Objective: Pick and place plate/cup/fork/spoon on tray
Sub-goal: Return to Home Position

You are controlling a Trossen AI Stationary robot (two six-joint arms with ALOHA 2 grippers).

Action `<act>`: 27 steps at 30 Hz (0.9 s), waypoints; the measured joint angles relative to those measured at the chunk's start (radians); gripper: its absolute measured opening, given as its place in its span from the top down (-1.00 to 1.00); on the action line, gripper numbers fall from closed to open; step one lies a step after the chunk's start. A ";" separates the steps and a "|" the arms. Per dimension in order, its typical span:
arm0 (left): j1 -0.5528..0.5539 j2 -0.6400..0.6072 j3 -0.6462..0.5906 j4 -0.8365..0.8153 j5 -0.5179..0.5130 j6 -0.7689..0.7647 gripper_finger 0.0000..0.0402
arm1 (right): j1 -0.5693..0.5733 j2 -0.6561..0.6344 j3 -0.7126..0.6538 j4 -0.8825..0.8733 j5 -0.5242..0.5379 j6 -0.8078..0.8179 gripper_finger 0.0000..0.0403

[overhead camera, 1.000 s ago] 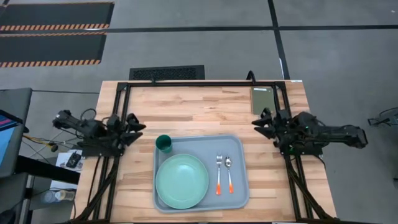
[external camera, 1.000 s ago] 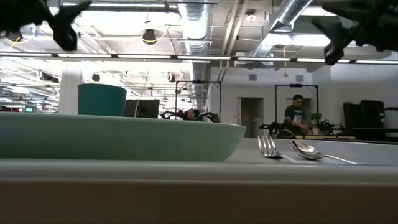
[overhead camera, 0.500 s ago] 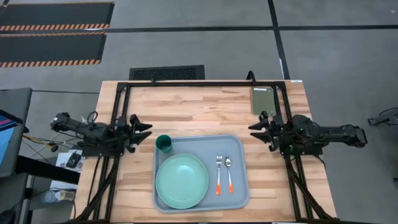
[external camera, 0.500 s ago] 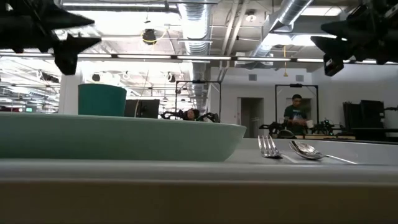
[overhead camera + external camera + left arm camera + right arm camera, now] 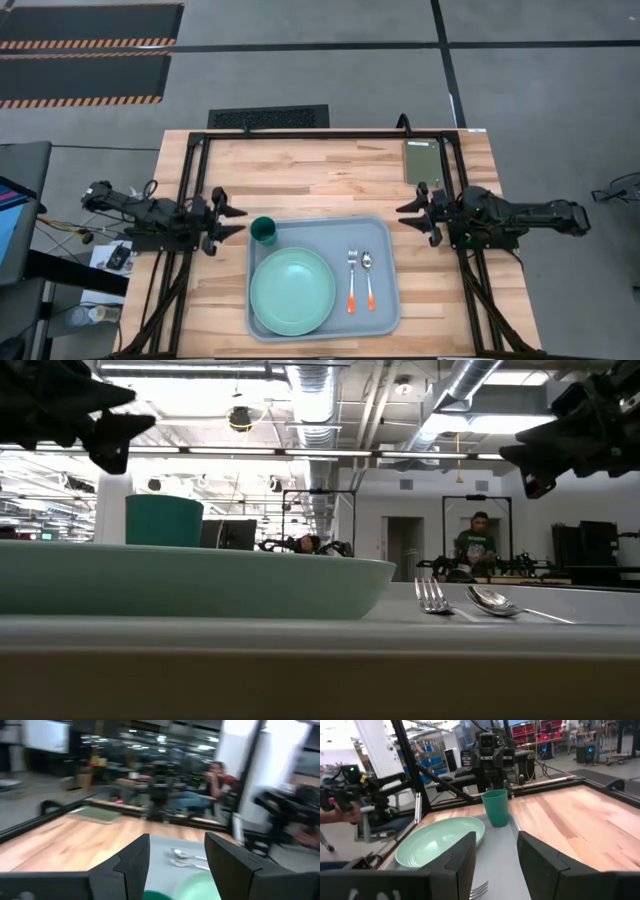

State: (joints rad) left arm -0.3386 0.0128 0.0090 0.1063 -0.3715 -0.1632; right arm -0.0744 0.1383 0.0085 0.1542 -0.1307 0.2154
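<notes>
On the pale grey-blue rimmed tray (image 5: 385,318), the flat round mint-green plate (image 5: 292,291) lies at 7 o'clock. The orange-handled fork (image 5: 352,279) and spoon (image 5: 369,278) lie side by side at 3 o'clock. The small teal cup (image 5: 264,231) stands upright at the 11 o'clock corner. Over the wooden table (image 5: 320,175), the left gripper (image 5: 231,220) and right gripper (image 5: 411,211) hover level at opposite tray sides, fingers apart, empty, pointing inward.

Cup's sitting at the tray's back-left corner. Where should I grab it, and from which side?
Grip the cup across its upright wall near the rim, probably with the left gripper, which is open and close beside it. Come from the bare table side, since the plate crowds its front on the tray.
</notes>
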 joint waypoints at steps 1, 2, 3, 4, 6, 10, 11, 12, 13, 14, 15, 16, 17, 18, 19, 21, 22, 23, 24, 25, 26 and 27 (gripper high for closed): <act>0.000 0.000 0.000 -0.001 0.037 0.017 0.10 | 0.005 0.000 0.000 0.001 0.000 -0.011 0.15; 0.000 -0.001 0.000 -0.011 0.072 0.041 0.10 | 0.008 0.000 0.000 0.002 0.000 -0.020 0.16; 0.000 -0.001 -0.001 -0.031 0.096 0.067 0.10 | 0.011 0.000 0.000 0.000 -0.001 -0.033 0.16; -0.001 0.001 -0.001 -0.041 0.105 0.091 0.10 | 0.013 0.000 0.000 -0.002 -0.001 -0.045 0.16; -0.001 0.001 -0.001 -0.036 0.092 0.130 0.10 | 0.017 0.000 0.000 -0.018 -0.001 -0.057 0.17; 0.000 0.000 -0.001 -0.026 0.021 0.151 0.10 | 0.016 0.000 0.000 -0.053 -0.001 -0.059 0.16; 0.000 0.000 -0.002 -0.026 0.012 0.147 0.10 | 0.016 0.000 0.000 -0.065 -0.001 -0.059 0.16; 0.000 0.000 -0.002 -0.026 0.008 0.145 0.10 | 0.016 0.000 0.000 -0.078 -0.001 -0.059 0.16; 0.000 0.000 -0.002 -0.026 0.009 0.144 0.10 | 0.016 0.000 0.000 -0.088 -0.001 -0.059 0.16; 0.000 0.000 -0.002 -0.026 0.012 0.135 0.10 | 0.016 0.000 0.000 -0.093 0.000 -0.059 0.16; 0.000 0.000 -0.002 -0.026 0.017 0.120 0.10 | 0.015 0.000 -0.001 -0.098 0.001 -0.059 0.17; 0.000 0.000 -0.002 -0.026 0.019 0.103 0.10 | 0.016 0.000 -0.001 -0.104 0.001 -0.059 0.17; 0.000 0.000 -0.002 -0.026 0.019 0.090 0.10 | 0.015 0.000 -0.001 -0.108 0.003 -0.059 0.17; 0.000 0.000 -0.002 -0.026 0.019 0.077 0.10 | 0.015 0.000 -0.001 -0.110 0.003 -0.059 0.17; 0.000 0.000 -0.002 -0.026 0.019 0.071 0.10 | 0.015 0.000 -0.001 -0.111 0.003 -0.059 0.17; 0.000 0.000 -0.002 -0.026 0.019 0.067 0.10 | 0.015 0.000 -0.001 -0.113 0.003 -0.059 0.17; 0.000 0.000 -0.002 -0.026 0.019 0.068 0.10 | 0.015 0.000 -0.001 -0.114 0.003 -0.059 0.17; 0.000 0.000 -0.002 -0.026 0.019 0.070 0.10 | 0.015 0.000 -0.001 -0.115 0.002 -0.059 0.16; 0.000 0.000 -0.002 -0.026 0.020 0.073 0.10 | 0.015 0.000 -0.001 -0.115 0.002 -0.059 0.16; 0.000 0.000 -0.002 -0.026 0.020 0.073 0.10 | 0.015 0.000 -0.001 -0.115 0.002 -0.059 0.16; 0.000 0.000 -0.002 -0.026 0.020 0.073 0.10 | 0.015 0.000 -0.001 -0.115 0.002 -0.059 0.16; 0.000 0.000 -0.002 -0.026 0.020 0.069 0.10 | 0.015 0.000 -0.001 -0.115 0.002 -0.058 0.16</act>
State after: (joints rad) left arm -0.3386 0.0129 0.0067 0.0803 -0.3518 -0.0939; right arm -0.0593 0.1379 0.0078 0.0387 -0.1284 0.1570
